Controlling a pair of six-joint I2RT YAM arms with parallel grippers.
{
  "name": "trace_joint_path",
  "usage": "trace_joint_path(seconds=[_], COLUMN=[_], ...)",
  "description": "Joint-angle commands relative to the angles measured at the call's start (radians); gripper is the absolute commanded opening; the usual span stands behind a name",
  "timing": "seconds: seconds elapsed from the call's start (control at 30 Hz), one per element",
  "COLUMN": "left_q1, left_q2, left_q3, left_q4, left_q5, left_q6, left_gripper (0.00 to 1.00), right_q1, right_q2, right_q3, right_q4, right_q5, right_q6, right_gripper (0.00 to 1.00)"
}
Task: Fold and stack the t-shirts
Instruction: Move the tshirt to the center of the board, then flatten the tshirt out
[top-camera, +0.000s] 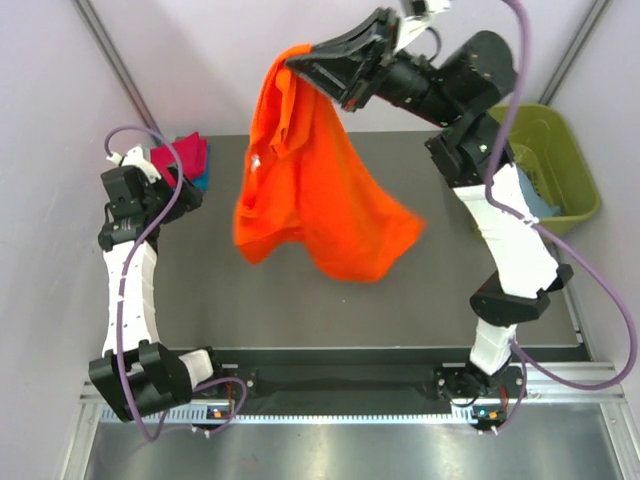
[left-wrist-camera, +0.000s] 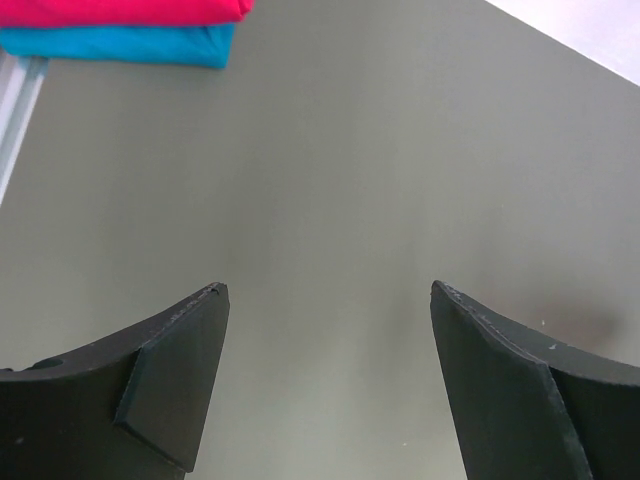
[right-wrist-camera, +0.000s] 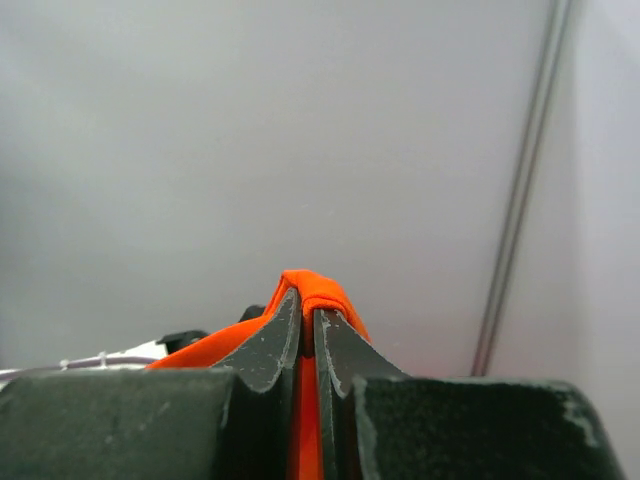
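Note:
A bright orange t-shirt (top-camera: 320, 190) hangs in the air over the middle of the table, pinched at its top by my right gripper (top-camera: 300, 58), which is shut on it. In the right wrist view a fold of orange cloth (right-wrist-camera: 315, 290) sticks out between the closed fingertips. A folded crimson-pink t-shirt (top-camera: 180, 155) lies on a folded blue one (top-camera: 203, 180) at the far left corner; both show in the left wrist view, pink (left-wrist-camera: 130, 10) over blue (left-wrist-camera: 120, 45). My left gripper (left-wrist-camera: 325, 300) is open and holds nothing, hovering over bare table near that stack.
An olive-green plastic tub (top-camera: 560, 160) stands at the far right with light blue cloth (top-camera: 535, 195) in it. The dark table (top-camera: 330, 310) ends at a metal rail near the arm bases. Pale walls close in the back and sides.

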Motion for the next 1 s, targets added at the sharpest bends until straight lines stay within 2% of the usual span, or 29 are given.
trace_joint_path(seconds=[0.0,0.07,0.1,0.17,0.2,0.27,0.3,0.37,0.4,0.5,0.73,0.97], left_q1=[0.008,0.011,0.016,0.019,0.021,0.019,0.022,0.022,0.021,0.022,0.022,0.021], left_q2=[-0.031,-0.026,-0.025,-0.019,-0.017,-0.017,-0.017,-0.018,-0.017,-0.012,-0.008,0.000], left_q3=[-0.007,-0.001,0.007,0.013,0.017,0.022,0.027,0.030,0.031,0.031,0.030,-0.001], left_q4=[0.029,0.034,0.034,0.035,0.037,0.037,0.037,0.037,0.038,0.037,0.014,-0.017], left_q5=[0.035,0.035,0.039,0.040,0.042,0.046,0.048,0.052,0.057,0.072,0.109,0.146], left_q6=[-0.017,-0.022,-0.022,-0.027,-0.028,-0.033,-0.034,-0.039,-0.040,-0.047,-0.022,-0.025], left_gripper=[0.86,0.86,0.86,0.86,0.86,0.86,0.86,0.86,0.86,0.86,0.86,0.85], right_q1=[0.008,0.008,0.008,0.007,0.002,-0.035,-0.052,-0.127,-0.153,-0.274,-0.580,-0.658], right_q2=[-0.125,-0.135,-0.145,-0.177,-0.231,-0.294,-0.343,-0.363,-0.359,-0.289,-0.133,-0.119], right_q3=[0.033,0.031,0.005,-0.094,-0.262,-0.471,-0.680,-0.856,-0.995,-1.183,-1.218,-1.152], right_q4=[0.173,0.151,0.098,0.040,0.036,0.055,0.085,0.101,0.096,0.064,0.010,-0.060], right_q5=[0.122,0.143,0.148,0.159,0.166,0.174,0.179,0.174,0.173,0.192,0.278,0.407], right_q6=[-0.181,-0.274,-0.302,-0.459,-0.498,-0.575,-0.594,-0.633,-0.644,-0.658,-0.531,-0.415], right_gripper=[0.00,0.00,0.00,0.00,0.00,0.00,0.00,0.00,0.00,0.00,0.00,0.00])
